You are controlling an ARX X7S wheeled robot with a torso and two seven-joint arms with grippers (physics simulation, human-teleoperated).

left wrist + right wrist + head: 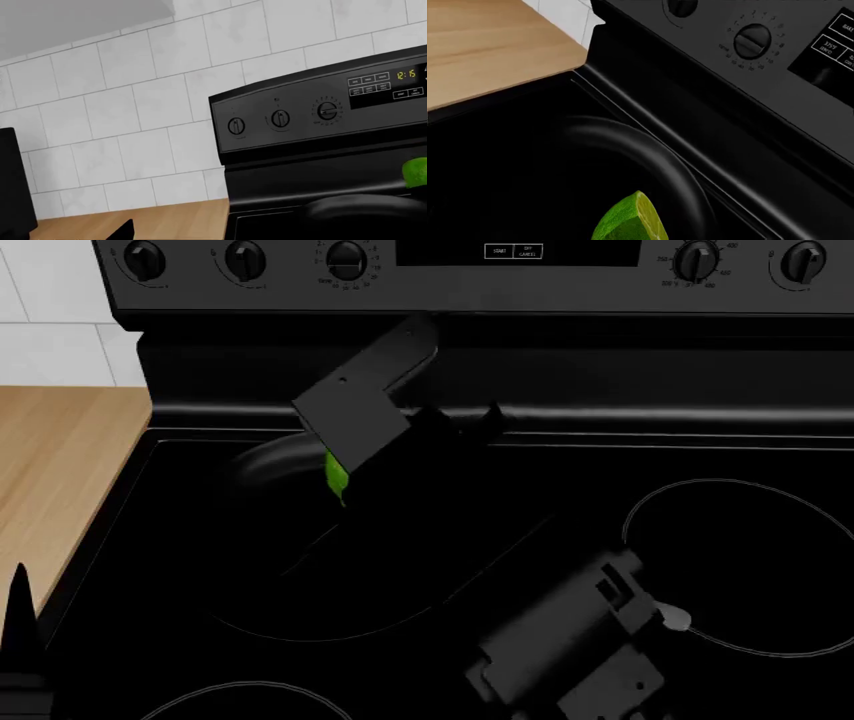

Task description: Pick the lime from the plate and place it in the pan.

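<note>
The lime point(630, 222) hangs with its pale cut face on edge just above the black pan point(657, 157). In the head view my right gripper point(350, 483) reaches from the lower right over the pan point(260, 465) at the stove's back left, shut on the lime point(334, 475), which peeks out beside it. The lime point(417, 172) also shows at the edge of the left wrist view, above the pan's dark rim point(360, 210). My left gripper point(20, 612) is low at the left by the counter, open and empty; one fingertip point(125, 230) shows. The plate is out of view.
The black stove's control panel with knobs point(344, 258) rises right behind the pan. A wooden counter point(60, 470) adjoins the stove on the left, with white tiled wall point(133, 100) behind. Burner outlines point(747, 560) mark the stove top to the right.
</note>
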